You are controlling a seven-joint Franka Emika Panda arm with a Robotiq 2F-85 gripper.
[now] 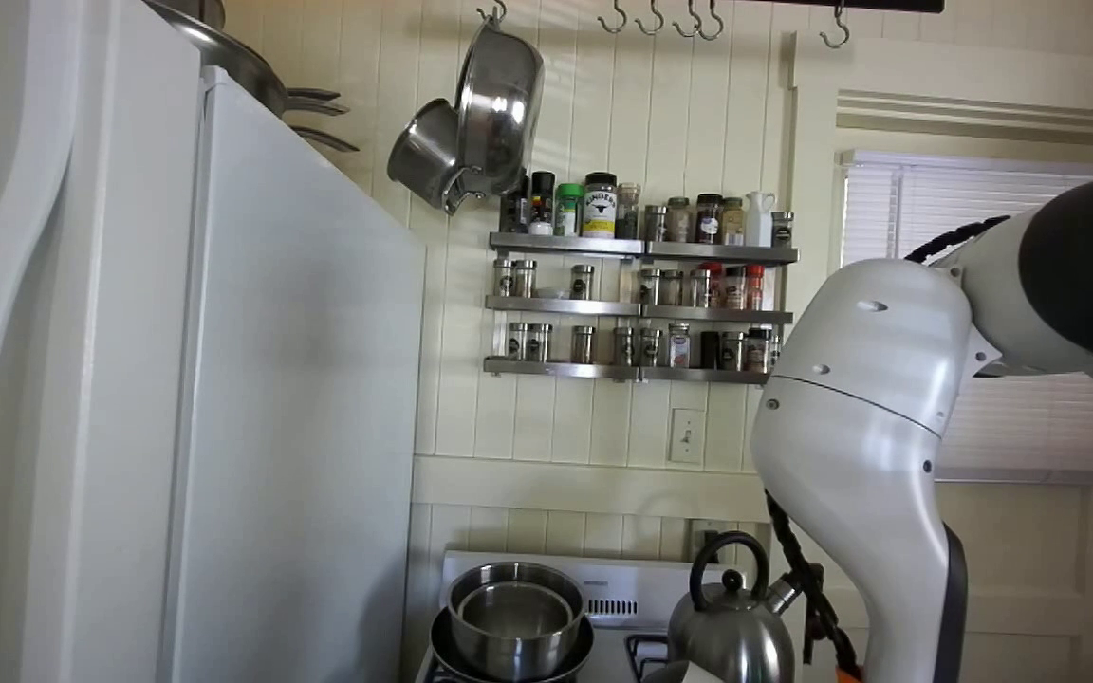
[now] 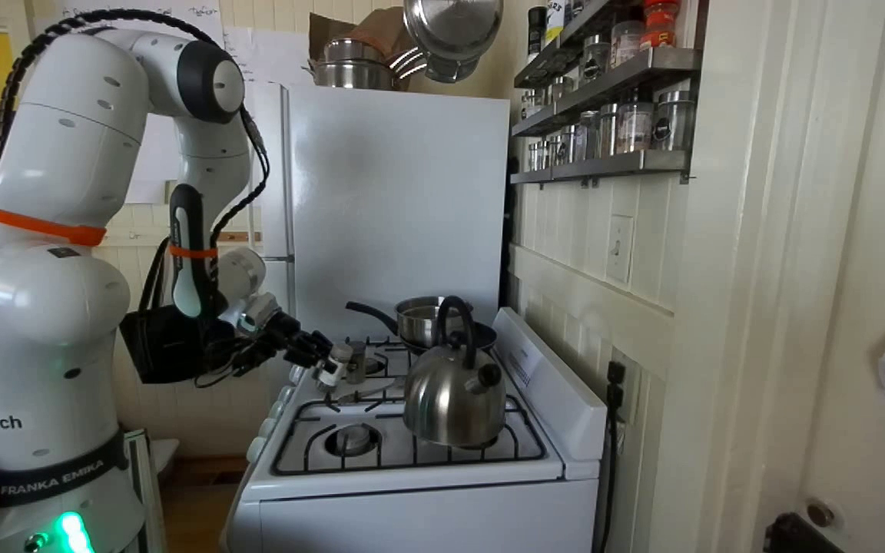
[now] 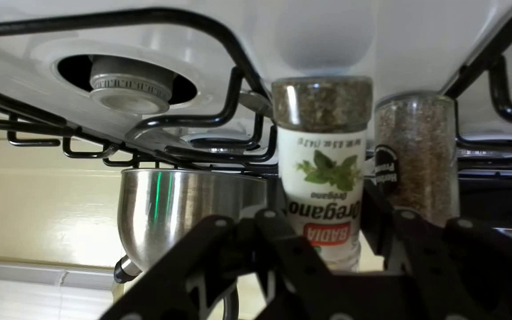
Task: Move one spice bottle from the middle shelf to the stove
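Pinching the bottle, the claw holds it low over the stove; whether the foot touches down I cannot tell. In an exterior view the bottle leans, so letting go at this angle might topple it. The jar, just beside the claw, is the other risk: opening wide or drifting that way could knock it. A slip the opposite way could catch the bottle's foot on the grate.

For room, the bare strip under the claw, between the grates, looks the best landing. Ahead of the claw and off to one side, the kettle limits reach. Behind lie the knobs along the stove's front edge; backing off low could brush them. Upward seems freest, with the middle shelf well above.
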